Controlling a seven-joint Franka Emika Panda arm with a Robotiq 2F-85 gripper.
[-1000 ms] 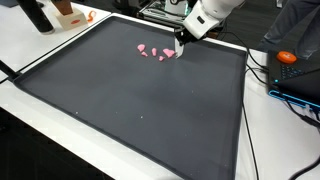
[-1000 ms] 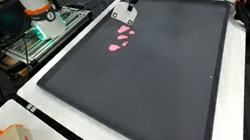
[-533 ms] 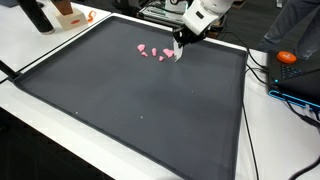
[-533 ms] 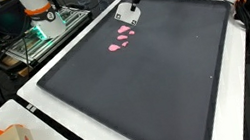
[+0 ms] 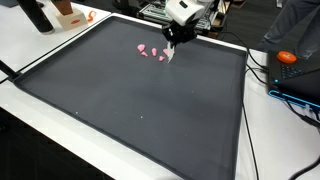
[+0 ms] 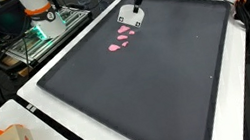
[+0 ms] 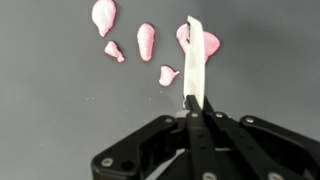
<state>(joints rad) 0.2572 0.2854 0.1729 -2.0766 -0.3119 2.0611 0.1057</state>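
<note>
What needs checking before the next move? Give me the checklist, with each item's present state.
1. Grip: the tool is shut on the white strip: ok.
2. Strip's far end reaches the pink pieces: ok.
3. Strip's edge touches the dark mat: cannot tell.
4. Every piece shows in the wrist view: not ok, one lies partly behind the strip.
5. Pieces lie inside the mat's border in both exterior views: ok.

No legible text (any view)
</note>
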